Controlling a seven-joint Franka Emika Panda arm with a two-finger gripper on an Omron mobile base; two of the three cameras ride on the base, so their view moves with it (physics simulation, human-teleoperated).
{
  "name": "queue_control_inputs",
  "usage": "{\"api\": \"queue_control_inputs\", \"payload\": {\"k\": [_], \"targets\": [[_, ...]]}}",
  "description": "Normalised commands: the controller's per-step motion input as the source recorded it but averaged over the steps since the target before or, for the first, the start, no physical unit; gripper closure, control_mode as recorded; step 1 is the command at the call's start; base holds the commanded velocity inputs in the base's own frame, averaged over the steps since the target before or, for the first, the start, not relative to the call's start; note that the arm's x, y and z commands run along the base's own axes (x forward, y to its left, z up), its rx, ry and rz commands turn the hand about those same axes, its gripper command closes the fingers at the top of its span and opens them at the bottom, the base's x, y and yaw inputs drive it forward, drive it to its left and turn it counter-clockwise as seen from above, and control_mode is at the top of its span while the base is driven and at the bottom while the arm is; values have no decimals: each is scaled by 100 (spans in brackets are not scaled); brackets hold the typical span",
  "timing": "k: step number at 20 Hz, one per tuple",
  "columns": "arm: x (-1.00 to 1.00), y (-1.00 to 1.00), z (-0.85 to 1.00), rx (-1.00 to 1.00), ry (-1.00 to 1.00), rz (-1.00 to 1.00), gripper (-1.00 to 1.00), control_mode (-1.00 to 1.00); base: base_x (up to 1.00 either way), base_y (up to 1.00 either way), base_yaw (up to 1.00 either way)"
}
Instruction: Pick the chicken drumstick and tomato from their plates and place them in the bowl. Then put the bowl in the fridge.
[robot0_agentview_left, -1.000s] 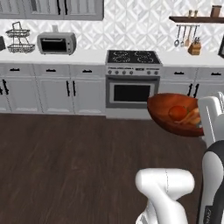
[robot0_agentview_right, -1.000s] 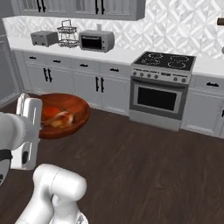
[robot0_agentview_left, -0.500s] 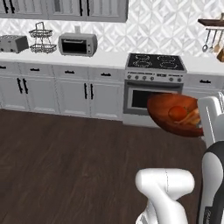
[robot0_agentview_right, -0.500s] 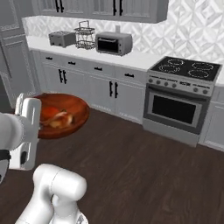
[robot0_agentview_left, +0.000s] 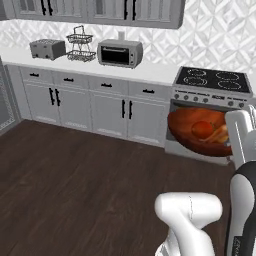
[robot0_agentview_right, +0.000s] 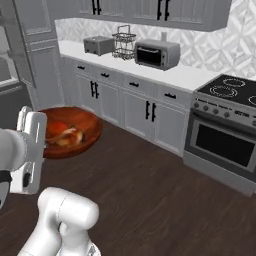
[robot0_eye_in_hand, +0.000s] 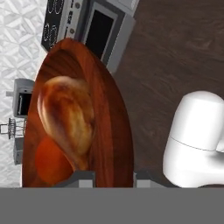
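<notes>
1. We see the bowl (robot0_agentview_left: 200, 132) at the right middle of the left base picture, up in the air in front of the stove (robot0_agentview_left: 212, 82).
2. Our fingers (robot0_eye_in_hand: 113, 178) sit at the bottom of the hand picture, one on each side of the bowl's rim, holding the bowl.
3. The drumstick (robot0_eye_in_hand: 68, 118) lies inside the bowl, in the middle left of the hand picture.
4. The tomato (robot0_eye_in_hand: 48, 164) is in the bowl too, touching the drumstick, at the lower left.
5. In the right base picture the bowl (robot0_agentview_right: 75, 132) is at the left middle, above the dark wood floor (robot0_agentview_right: 165, 200).
6. A toaster oven (robot0_agentview_left: 120, 52) and a toaster (robot0_agentview_left: 47, 48) stand on the white surface (robot0_agentview_left: 150, 72) at the top of the left base picture.
</notes>
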Motion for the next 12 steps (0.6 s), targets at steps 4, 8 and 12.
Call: {"api": "queue_control_inputs", "payload": {"k": [4,8,12], "targets": [[0,0,0,0,0,0,100,100,39,-41,32],[0,0,0,0,0,0,100,100,46,-61,26],[0,0,0,0,0,0,100,100,45,-65,27]]}}
